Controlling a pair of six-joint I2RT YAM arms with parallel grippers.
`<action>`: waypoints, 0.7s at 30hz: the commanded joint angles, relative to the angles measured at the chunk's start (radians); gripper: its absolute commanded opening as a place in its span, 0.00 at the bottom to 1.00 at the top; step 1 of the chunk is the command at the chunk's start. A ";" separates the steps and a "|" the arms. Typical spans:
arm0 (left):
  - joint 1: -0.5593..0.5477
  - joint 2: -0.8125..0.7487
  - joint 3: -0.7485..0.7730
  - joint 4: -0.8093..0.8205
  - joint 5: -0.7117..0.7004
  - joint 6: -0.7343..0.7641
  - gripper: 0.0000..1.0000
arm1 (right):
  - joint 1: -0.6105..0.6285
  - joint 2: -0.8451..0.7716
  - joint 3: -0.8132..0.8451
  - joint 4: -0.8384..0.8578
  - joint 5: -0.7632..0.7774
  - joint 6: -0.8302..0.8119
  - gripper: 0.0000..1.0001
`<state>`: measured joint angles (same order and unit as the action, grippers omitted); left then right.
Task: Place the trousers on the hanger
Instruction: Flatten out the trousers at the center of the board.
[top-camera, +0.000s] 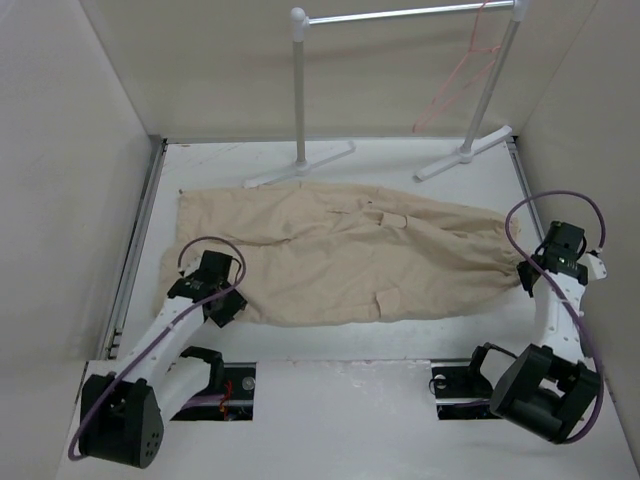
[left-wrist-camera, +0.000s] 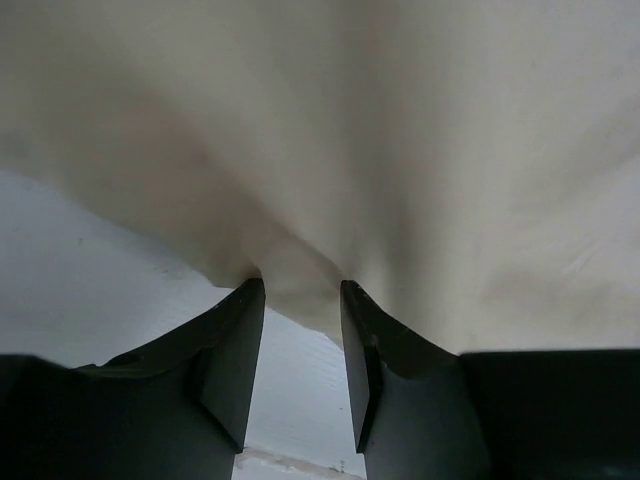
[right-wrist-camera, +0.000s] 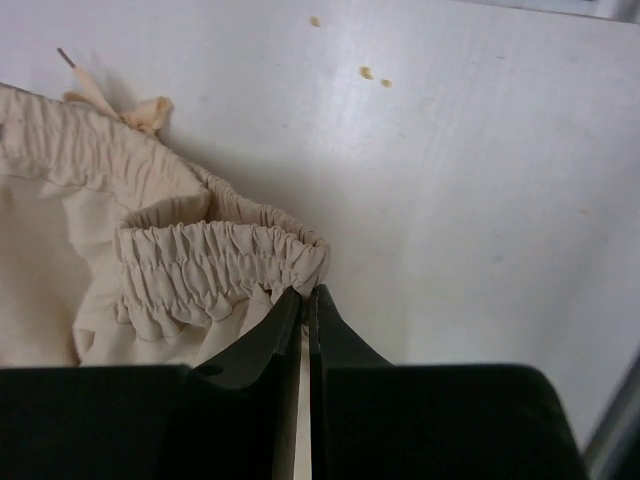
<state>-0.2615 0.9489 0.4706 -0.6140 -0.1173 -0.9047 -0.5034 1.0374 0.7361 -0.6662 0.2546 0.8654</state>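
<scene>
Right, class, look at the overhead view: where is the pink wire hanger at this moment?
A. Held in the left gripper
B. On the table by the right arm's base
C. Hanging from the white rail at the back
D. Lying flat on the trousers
C: the hanger hangs by its hook from the rail, apart from the trousers spread out below it.

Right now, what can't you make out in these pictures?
Hanger: top view, wire too thin to show how its hook sits on the rail.
Left pincer: top view, hidden under its own wrist.
Trousers: left wrist view, cloth fills the frame, close and blurred; no pocket or seam readable.
</scene>
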 joint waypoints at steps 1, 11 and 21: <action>0.099 -0.090 0.006 -0.052 0.067 -0.002 0.33 | -0.014 -0.060 0.077 -0.202 0.109 -0.060 0.00; 0.094 -0.058 0.282 -0.103 0.097 0.084 0.29 | 0.079 -0.117 0.042 -0.346 0.114 -0.065 0.13; -0.495 0.296 0.502 0.184 0.131 0.156 0.29 | 0.079 -0.117 0.042 -0.346 0.114 -0.065 0.13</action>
<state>-0.6468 1.1614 0.8894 -0.5285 -0.0044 -0.7994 -0.4278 0.9298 0.7700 -0.9882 0.3424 0.8074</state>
